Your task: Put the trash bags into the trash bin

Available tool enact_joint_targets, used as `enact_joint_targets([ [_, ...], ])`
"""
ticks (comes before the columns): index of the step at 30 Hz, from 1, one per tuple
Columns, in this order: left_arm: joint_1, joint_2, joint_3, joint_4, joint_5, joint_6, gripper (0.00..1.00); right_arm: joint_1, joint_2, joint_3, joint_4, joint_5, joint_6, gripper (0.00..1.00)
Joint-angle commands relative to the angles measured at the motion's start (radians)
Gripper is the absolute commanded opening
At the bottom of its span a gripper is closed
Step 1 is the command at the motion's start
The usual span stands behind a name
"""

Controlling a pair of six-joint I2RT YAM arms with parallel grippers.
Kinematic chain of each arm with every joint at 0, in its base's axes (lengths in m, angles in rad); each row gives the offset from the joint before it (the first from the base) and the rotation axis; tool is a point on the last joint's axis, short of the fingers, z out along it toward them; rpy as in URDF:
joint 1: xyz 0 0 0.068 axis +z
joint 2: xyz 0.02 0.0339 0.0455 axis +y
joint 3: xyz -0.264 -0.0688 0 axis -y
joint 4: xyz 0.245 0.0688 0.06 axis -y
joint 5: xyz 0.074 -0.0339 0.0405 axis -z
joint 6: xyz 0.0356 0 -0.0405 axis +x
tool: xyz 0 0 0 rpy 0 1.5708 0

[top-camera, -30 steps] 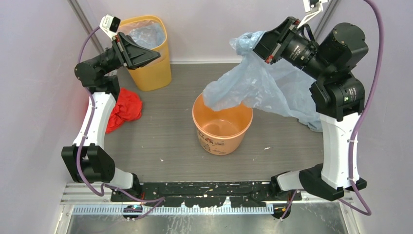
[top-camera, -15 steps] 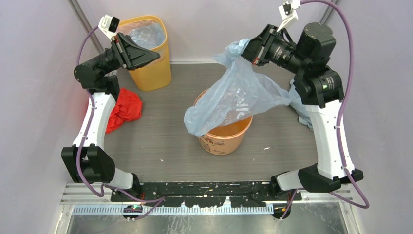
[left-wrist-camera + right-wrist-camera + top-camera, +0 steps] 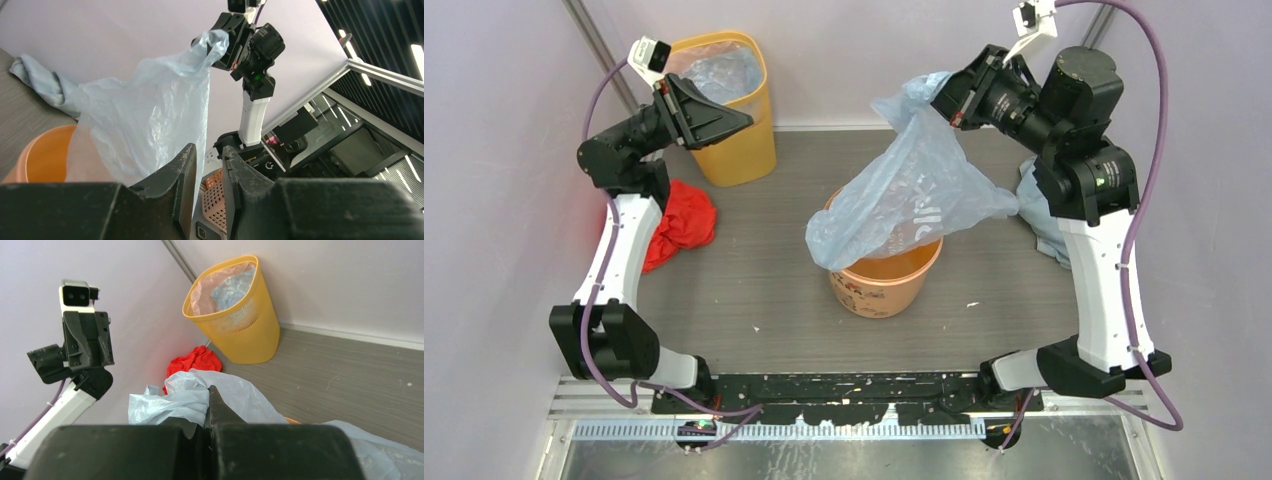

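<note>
Right gripper (image 3: 951,98) is clamped tight on the bunched top of a pale blue trash bag (image 3: 902,200), way up above the middle of the counter (image 3: 764,285). The right wrist view shows the plastic pinched right between its fingers. Holding it that high looks deliberate: the bag is long and floppy, so it needs the height for the hanging end to clear the rim and sink in.

The bag hangs down over the orange trash bin (image 3: 886,278), which sits mid-counter. The bottom of the bag covers the far part of the opening and bulges out past the left rim, so it looks draped on the bin rather than fully inside. It could just flop outside if let go like this.

Left gripper (image 3: 740,118) is parked over at the far left with its fingers almost together, just a thin gap, holding nothing.

Around it all: a yellow bin (image 3: 742,155) with liners at far left, a red bag (image 3: 686,222) on the counter beside it, and another blue bag (image 3: 1046,238) lying at the right, behind the right arm.
</note>
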State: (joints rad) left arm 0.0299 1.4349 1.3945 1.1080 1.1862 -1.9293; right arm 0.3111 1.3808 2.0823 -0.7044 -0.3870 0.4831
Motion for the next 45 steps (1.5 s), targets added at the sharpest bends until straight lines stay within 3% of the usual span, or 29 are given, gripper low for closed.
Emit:
enact_joint_targets([
  [1,-0.012,-0.07,-0.05,0.057,-0.002,0.012,0.27,-0.001,-0.015,0.068,0.057,0.047,-0.037,0.01],
  [12,-0.021,-0.063,-0.124,0.039,0.012,0.057,0.29,0.0,-0.012,0.106,-0.011,0.084,-0.191,0.01],
  [17,-0.021,-0.042,-0.126,0.035,0.024,0.077,0.35,0.0,-0.006,0.106,-0.017,0.087,-0.235,0.01],
  [19,-0.021,-0.041,-0.127,0.035,0.026,0.083,0.73,0.003,0.001,0.097,-0.01,0.083,-0.24,0.01],
  [20,-0.021,-0.043,-0.128,0.035,0.024,0.086,0.87,0.007,0.005,0.093,-0.005,0.083,-0.244,0.01],
  [24,-0.053,-0.068,-0.127,-0.024,0.03,0.141,1.0,0.029,0.022,0.063,0.04,0.077,-0.262,0.01],
  [28,-0.083,-0.146,-0.119,-0.339,0.047,0.389,1.0,0.081,0.068,0.07,0.056,0.105,-0.297,0.01],
  [30,-0.125,-0.196,-0.079,-0.736,0.027,0.671,1.0,0.132,0.094,0.083,0.046,0.163,-0.342,0.01],
  [31,-0.162,-0.213,-0.022,-1.013,-0.017,0.895,1.0,0.161,0.11,0.096,0.036,0.214,-0.371,0.01],
  [32,-0.203,-0.217,0.056,-1.34,-0.098,1.123,1.0,0.188,0.128,0.115,0.02,0.255,-0.397,0.01],
  [34,-0.302,-0.198,0.188,-1.706,-0.279,1.407,1.0,0.24,0.165,0.151,-0.008,0.329,-0.446,0.01],
  [39,-0.359,-0.229,0.175,-1.781,-0.399,1.45,1.0,0.346,0.194,0.147,0.001,0.504,-0.529,0.01],
  [45,-0.494,-0.263,0.127,-1.835,-0.528,1.487,0.99,0.389,0.18,0.111,0.071,0.634,-0.576,0.01],
])
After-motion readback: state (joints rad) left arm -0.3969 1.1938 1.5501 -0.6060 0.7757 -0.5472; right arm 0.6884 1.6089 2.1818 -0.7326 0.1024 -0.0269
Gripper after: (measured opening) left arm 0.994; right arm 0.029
